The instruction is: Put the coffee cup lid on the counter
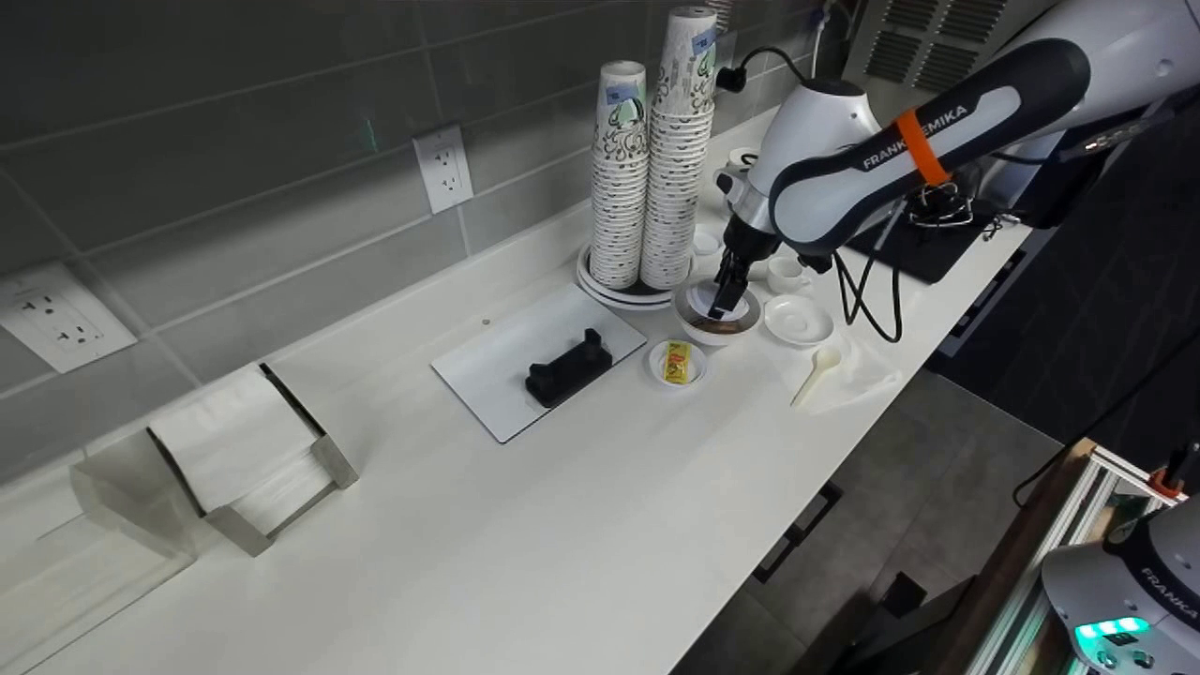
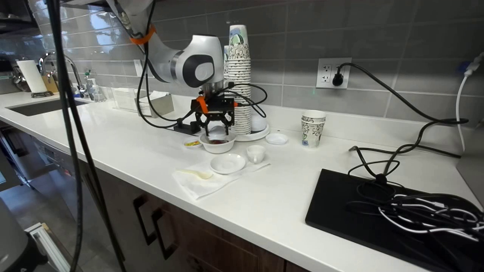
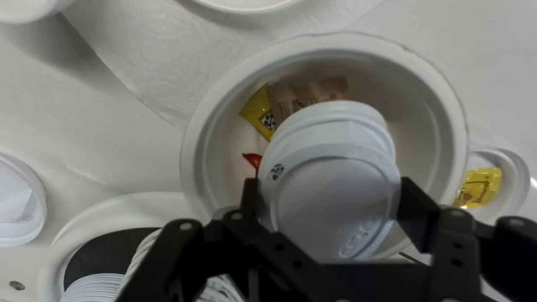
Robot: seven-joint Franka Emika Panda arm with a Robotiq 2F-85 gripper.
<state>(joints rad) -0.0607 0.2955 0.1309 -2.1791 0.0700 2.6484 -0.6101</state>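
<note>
White plastic, the coffee cup lid (image 3: 335, 201) sits between the two fingertips of the gripper (image 2: 217, 132), its sides meeting both of them in the wrist view. The jaws stand apart by just the lid's width and hold it with its round face tilted. Lid and fingertips are at the mouth of a white bowl (image 2: 216, 148) with wrapped packets (image 3: 256, 108) inside; whether the lid touches the bowl I cannot tell. On the counter (image 1: 525, 562), that bowl stands between the back edge and the front edge, just beside the tall stacks of patterned paper cups (image 1: 675, 178) set along the back edge. Nearer the front edge are a saucer (image 1: 798, 321) and a pale spoon (image 1: 825, 359), the spoon lying on a napkin (image 2: 196, 189). Near the same edge, well apart from the gripper and the lid, a black mat (image 2: 336, 207) lies flat and shows in both exterior views
</note>
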